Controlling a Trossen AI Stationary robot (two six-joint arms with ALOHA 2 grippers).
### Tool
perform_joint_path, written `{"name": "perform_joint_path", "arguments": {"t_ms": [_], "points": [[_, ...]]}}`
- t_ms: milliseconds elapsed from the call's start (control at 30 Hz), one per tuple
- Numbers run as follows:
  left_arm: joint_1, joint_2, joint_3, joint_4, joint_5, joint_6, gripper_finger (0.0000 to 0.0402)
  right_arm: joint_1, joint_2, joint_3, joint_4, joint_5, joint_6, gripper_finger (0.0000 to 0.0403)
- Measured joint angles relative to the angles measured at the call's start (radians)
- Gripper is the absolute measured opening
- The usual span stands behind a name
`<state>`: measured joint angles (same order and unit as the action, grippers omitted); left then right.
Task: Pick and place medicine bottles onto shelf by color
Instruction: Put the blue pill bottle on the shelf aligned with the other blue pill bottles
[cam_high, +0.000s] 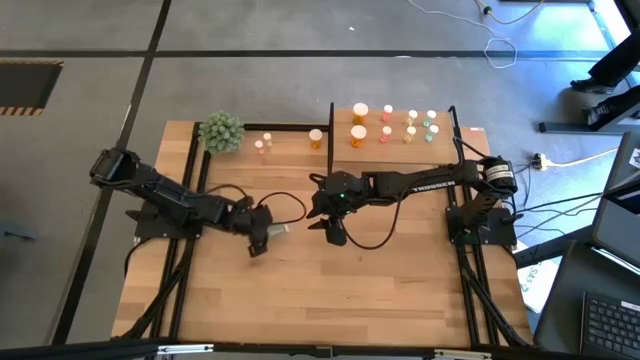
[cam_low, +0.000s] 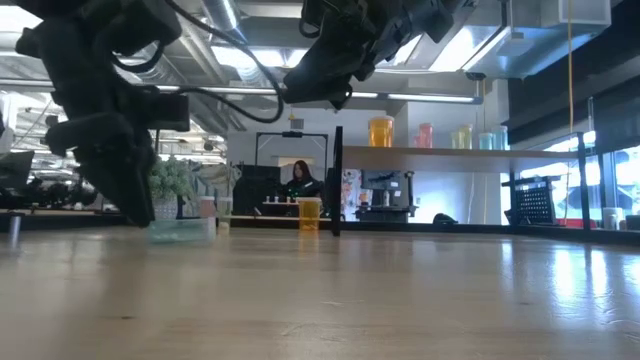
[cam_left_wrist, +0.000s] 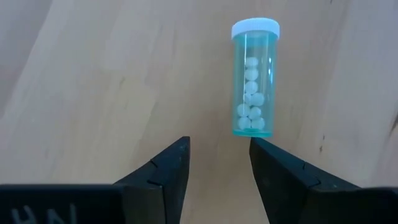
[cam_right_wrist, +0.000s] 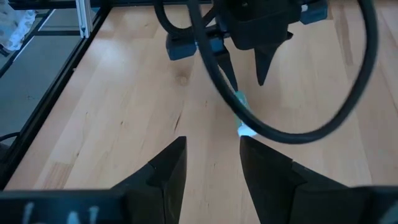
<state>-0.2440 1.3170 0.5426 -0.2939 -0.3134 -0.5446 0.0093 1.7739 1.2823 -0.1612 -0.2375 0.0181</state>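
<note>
Lying just beyond left gripper (cam_left_wrist: 219, 162): bottle (cam_left_wrist: 254, 78)

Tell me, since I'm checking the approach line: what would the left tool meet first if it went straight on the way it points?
Probably the teal plastic medicine bottle with a white cap, lying on its side on the wooden tabletop just beyond the left tool, whose fingers are open and empty.

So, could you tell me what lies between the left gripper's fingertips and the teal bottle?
Only bare tabletop: the left wrist view shows the left gripper open just short of the lying teal bottle.
</note>
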Motion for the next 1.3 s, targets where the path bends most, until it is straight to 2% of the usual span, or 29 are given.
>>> {"name": "perform_joint_path", "arguments": {"t_ms": [367, 533, 667, 967, 1300], "points": [[0.063, 0.051, 0.001, 0.182, 0.014, 0.084, 0.0163, 0.0, 0.0, 0.0, -0.002, 0.0, 0.004, 0.0151], [0.063, 0.043, 0.002, 0.155, 0.016, 0.081, 0.0163, 0.0, 0.0, 0.0, -0.041, -0.005, -0.001, 0.0151], [0.063, -0.028, 0.032, 0.041, 0.009, 0.077, 0.0163, 0.0, 0.0, 0.0, -0.066, -0.023, -0.002, 0.0151], [0.038, -0.177, 0.216, -0.264, -0.071, 0.11, 0.0163, 0.0, 0.0, 0.0, -0.076, -0.023, -0.032, 0.0152], [-0.024, -0.226, 0.371, -0.431, -0.168, 0.112, 0.0163, 0.0, 0.0, 0.0, -0.064, 0.111, -0.025, 0.0152]]}}
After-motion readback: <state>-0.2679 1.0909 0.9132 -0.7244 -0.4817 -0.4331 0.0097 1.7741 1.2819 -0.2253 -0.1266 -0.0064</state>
